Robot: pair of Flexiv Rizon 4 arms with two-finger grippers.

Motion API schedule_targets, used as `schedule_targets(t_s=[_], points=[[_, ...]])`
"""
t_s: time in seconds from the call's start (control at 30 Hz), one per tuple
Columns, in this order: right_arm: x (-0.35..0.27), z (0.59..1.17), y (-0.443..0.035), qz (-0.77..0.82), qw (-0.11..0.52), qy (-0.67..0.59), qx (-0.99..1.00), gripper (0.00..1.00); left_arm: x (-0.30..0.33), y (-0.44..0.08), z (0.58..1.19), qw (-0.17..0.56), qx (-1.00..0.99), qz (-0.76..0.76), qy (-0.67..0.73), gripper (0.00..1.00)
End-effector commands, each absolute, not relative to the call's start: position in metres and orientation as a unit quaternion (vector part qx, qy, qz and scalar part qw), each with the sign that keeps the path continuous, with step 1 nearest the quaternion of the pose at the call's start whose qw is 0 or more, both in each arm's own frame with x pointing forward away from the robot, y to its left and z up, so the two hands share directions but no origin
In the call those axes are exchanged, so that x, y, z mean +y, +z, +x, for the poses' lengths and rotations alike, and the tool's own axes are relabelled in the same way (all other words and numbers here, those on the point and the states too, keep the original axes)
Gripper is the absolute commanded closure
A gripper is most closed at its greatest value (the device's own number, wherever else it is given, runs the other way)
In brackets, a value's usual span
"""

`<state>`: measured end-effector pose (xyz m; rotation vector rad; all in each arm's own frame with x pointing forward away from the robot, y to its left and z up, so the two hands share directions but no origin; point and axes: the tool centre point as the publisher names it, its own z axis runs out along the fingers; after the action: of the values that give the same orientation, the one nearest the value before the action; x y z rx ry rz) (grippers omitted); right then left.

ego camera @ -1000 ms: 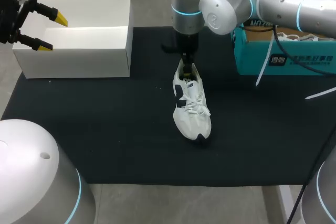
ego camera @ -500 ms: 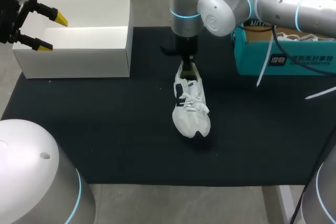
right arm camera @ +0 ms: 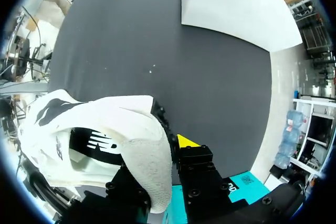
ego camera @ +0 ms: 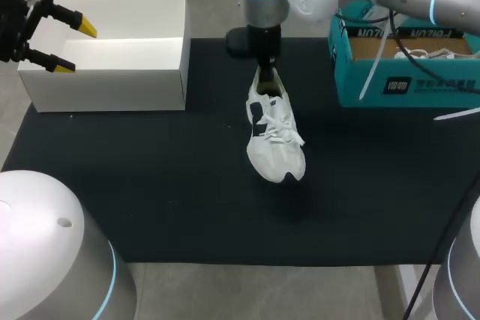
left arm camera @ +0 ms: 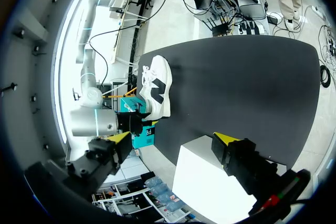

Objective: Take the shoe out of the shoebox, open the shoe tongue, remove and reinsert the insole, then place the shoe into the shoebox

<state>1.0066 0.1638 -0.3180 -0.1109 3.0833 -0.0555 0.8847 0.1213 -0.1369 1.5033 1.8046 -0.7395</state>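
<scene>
White shoe (ego camera: 274, 140), toe toward near edge (heel far), right claw (ego camera: 265, 73) pinching heel, left claw (ego camera: 73, 46) spread.

The left end effector (left arm camera: 172, 138) hangs with its fingers spread apart, above a white box (left arm camera: 210, 182) at the edge of the black table (left arm camera: 252, 87). Well ahead, the right end effector (left arm camera: 134, 120) holds a white sneaker (left arm camera: 156, 85) by its heel, near a teal shoebox (left arm camera: 140, 139).

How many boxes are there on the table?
2: a white box at the far left, and a teal box at the far right. None seems hidden.
</scene>
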Motion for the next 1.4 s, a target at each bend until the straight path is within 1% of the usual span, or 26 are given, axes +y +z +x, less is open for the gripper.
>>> schedule_targets(t_s=[0.03,0.17,0.33,0.47,0.6,0.7,0.8,1.4], points=[[0.152,0.994,-0.235,-0.054,0.017,0.007,0.998,1.00,0.121,-0.136,0.885,0.332,0.692,0.576,-0.283,0.00],[0.154,0.989,-0.192,-0.072,-0.004,0.035,0.997,1.00,0.121,-0.136,0.885,0.332,0.692,0.576,-0.283,0.00],[0.152,0.987,-0.141,-0.090,-0.011,0.035,0.995,1.00,0.121,-0.136,0.885,0.332,0.692,0.576,-0.283,0.00],[0.149,0.991,-0.105,-0.093,0.000,0.028,0.995,1.00,0.121,-0.136,0.885,0.332,0.692,0.576,-0.283,0.00],[0.146,0.997,-0.080,-0.088,0.018,0.010,0.996,1.00,0.121,-0.136,0.885,0.332,0.692,0.576,-0.283,0.00],[0.148,0.998,-0.072,-0.087,0.023,0.002,0.996,1.00,0.121,-0.136,0.885,0.332,0.692,0.576,-0.283,0.00],[0.152,0.999,-0.071,-0.084,0.047,-0.014,0.995,1.00,0.121,-0.136,0.885,0.332,0.692,0.576,-0.283,0.00],[0.152,0.999,-0.071,-0.084,0.047,-0.014,0.995,1.00,0.121,-0.136,0.885,0.332,0.692,0.576,-0.283,0.00]])
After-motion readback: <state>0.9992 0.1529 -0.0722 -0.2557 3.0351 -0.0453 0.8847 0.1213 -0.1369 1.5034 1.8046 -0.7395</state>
